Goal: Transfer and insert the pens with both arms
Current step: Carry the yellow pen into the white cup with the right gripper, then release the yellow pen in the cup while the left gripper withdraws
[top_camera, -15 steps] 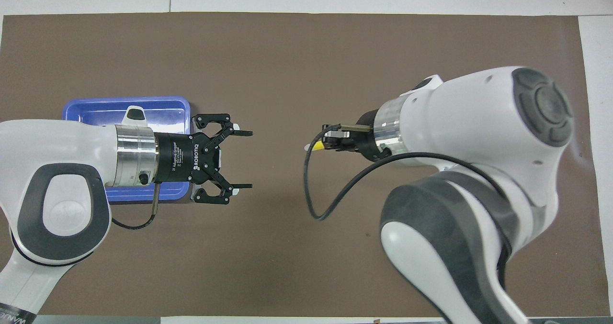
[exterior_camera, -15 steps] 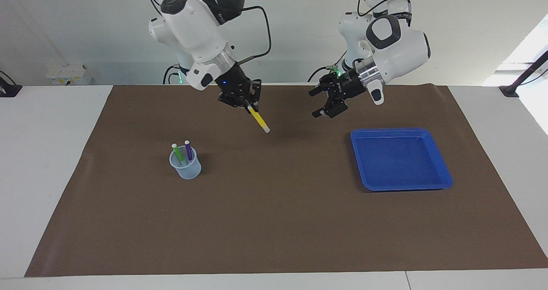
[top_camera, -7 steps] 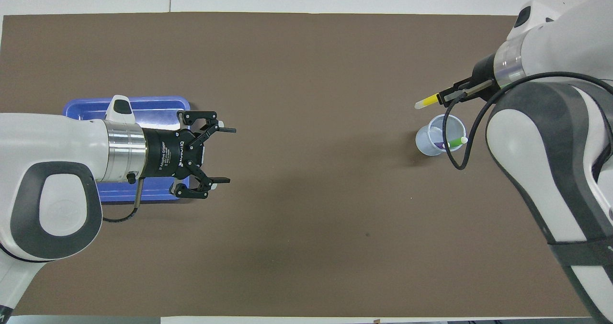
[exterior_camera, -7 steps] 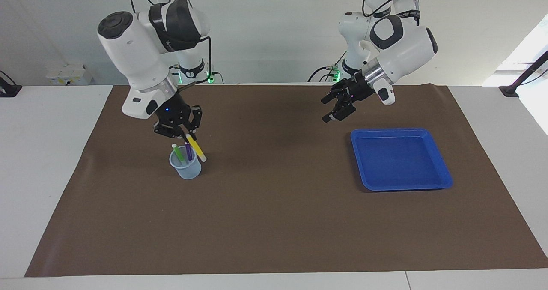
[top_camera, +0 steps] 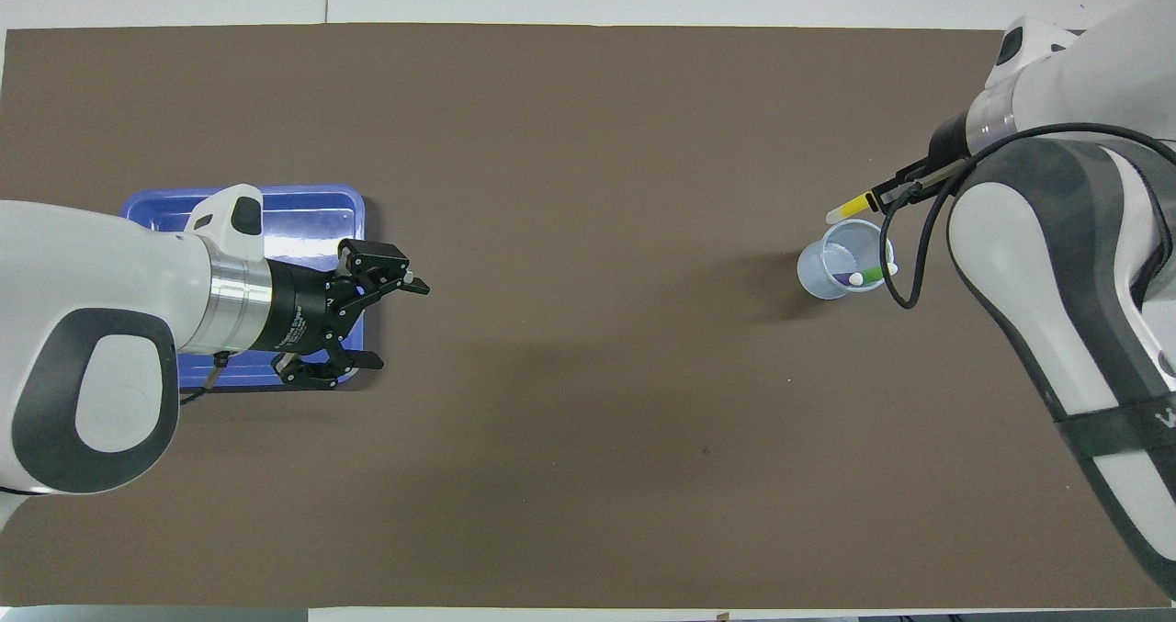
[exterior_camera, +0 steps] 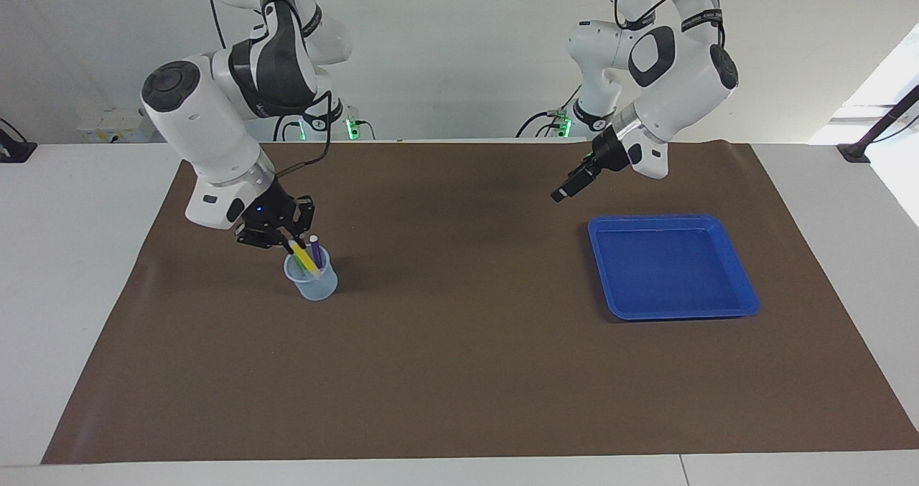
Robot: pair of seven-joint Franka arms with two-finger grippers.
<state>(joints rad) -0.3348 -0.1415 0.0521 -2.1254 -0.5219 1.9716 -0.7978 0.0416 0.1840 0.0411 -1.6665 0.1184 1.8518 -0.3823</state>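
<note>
Black fingers of the right gripper are clamped on the upper end of the yellow pen, which slants down with its pale tip toward the mouth of the clear plastic cup; in the facing view the tip seems to be at or just inside the rim, while from overhead the pen shows at about eleven o'clock of the cup, so how deep it has gone cannot be told. Inside the cup stand the purple pen and the green pen, both leaning against the wall with their pale ends up. That cup sits on the brown mat toward the right arm's end of the table. Out at three o'clock from the cup in the facing view, well apart, lies the blue tray, with no pens in it. The left gripper hangs with its jaws spread wide and nothing between them, over the mat just beside the tray's edge; that arm is drawing back and turning. By the look of it two pens are already placed and the third is in the last step: it remains to lower the yellow pen fully and let go.
</note>
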